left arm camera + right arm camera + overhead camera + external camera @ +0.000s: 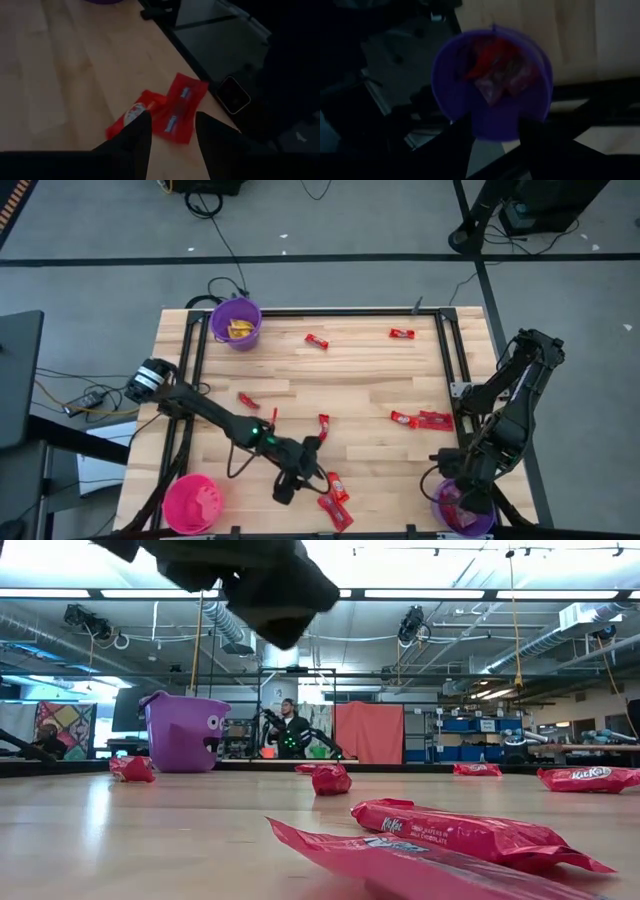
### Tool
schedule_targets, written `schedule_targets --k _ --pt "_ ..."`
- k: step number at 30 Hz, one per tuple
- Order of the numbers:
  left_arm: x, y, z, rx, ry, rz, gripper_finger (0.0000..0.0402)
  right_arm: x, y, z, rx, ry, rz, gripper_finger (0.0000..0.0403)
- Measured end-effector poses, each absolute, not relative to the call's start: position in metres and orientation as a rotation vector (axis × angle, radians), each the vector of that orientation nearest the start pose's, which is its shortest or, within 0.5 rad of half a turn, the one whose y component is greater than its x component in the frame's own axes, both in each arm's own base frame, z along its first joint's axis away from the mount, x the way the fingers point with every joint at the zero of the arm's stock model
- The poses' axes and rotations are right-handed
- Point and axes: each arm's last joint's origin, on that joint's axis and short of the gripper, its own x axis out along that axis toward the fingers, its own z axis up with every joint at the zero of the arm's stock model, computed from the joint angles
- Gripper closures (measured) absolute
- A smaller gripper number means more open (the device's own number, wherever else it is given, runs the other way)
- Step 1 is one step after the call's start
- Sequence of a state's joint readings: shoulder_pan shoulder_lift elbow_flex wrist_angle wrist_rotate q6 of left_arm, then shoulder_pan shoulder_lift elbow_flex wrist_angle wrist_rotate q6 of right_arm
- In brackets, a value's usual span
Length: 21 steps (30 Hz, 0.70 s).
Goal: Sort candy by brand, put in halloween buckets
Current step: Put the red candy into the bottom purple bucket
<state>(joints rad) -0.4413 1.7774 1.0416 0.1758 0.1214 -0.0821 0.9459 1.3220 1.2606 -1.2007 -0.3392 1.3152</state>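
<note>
My left gripper point(292, 480) point(170, 131) is open and hovers over two red bars point(172, 112) point(336, 500) lying flat near the table's near edge; in the low view it hangs well above the wood point(270, 585). My right gripper point(465, 495) point(495, 131) is open above the purple bucket point(492, 80) at the near right corner, which holds red candy. Another purple bucket point(236, 322) point(183, 730) stands at the far left with yellow packets inside. The pink bucket point(192, 503) stands at the near left corner. More red bars point(403, 418) lie scattered on the table.
Loose red bars lie at the far middle point(316, 340), far right point(402, 334), left of centre point(248, 401) and centre point(323, 425). A black frame rail point(448, 360) runs along the table's right side. A person point(290, 728) sits in the room beyond the table.
</note>
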Motion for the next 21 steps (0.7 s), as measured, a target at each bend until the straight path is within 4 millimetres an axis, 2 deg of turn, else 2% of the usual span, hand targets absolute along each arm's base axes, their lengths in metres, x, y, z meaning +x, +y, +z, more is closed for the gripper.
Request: schedule_targets --k 7,17,21 --pt "0.356 -0.189 0.162 0.049 0.602 -0.578 0.0245 0.130 0.194 0.313 0.580 1.654 0.071 0.0233" --pt "0.387 -0.204 0.133 0.122 0.621 -0.566 0.0245 0.137 0.200 0.316 0.679 1.536 0.057 0.0234" --pt "0.388 -0.208 0.119 0.122 0.659 -0.649 0.0245 0.139 0.204 0.318 0.706 1.510 0.093 0.0234"
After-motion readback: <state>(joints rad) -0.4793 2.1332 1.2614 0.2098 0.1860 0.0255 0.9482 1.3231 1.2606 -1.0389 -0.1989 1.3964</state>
